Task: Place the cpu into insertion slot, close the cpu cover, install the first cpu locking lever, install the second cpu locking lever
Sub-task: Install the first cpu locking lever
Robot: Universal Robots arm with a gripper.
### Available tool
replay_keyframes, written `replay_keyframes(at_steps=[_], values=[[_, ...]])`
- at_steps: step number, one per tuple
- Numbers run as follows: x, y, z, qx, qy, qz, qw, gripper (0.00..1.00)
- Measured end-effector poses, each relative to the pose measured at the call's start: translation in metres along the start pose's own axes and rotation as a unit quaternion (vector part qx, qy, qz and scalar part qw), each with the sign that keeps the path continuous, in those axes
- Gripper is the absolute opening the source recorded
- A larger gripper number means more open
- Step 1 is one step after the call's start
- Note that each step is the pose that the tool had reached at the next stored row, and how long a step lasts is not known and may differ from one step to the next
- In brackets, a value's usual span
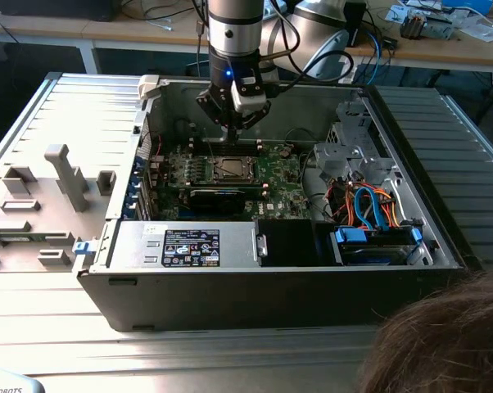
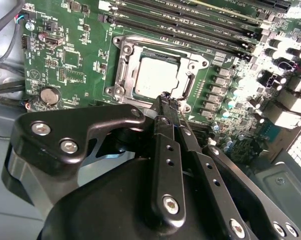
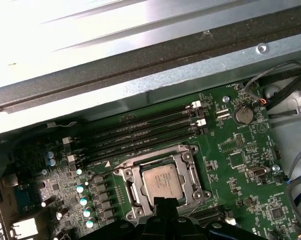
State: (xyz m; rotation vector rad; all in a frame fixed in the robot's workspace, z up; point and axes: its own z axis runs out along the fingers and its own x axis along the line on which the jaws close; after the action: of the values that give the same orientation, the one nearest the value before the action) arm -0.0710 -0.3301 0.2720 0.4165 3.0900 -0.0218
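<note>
Table: a grey metal table [image 1: 17, 115] with long ridges lies under everything in the exterior view.
Grey block: a holder with pegs [image 1: 66, 176] sits at the middle left, well apart from the work.
Case: an open computer case [image 1: 271, 295] fills the middle, and the green motherboard [image 1: 279, 176] lies flat inside it.
Claw: the gripper [image 1: 232, 123] hangs at the upper middle with its fingers [image 2: 163, 145] squeezed together. No thin lever is pinched between them. Its tip is just beside one edge of the insertion slot [image 2: 118, 92].
Cpu: the cpu [image 2: 158, 75] lies flat in the slot, grey top up.
Cover: the cpu cover [image 2: 160, 52] looks folded down around it.
Doing it well: I think this is a lever step. Push slowly and keep the tip at the slot's edge, off the chip.
Which way: the chip is square, so it has no long side. Its edges line up with the memory slots [image 3: 140, 132].
Wires: orange and blue wires [image 1: 369, 205] lie at the middle right.
Hair: a person's hair [image 1: 443, 344] shows in the lower right corner.
</note>
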Motion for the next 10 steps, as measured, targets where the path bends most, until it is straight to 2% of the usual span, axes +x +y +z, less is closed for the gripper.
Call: replay_keyframes(at_steps=[10], values=[[0.0, 0.0, 0.0, -0.0006, -0.0002, -0.021, 0.99977, 0.11]])
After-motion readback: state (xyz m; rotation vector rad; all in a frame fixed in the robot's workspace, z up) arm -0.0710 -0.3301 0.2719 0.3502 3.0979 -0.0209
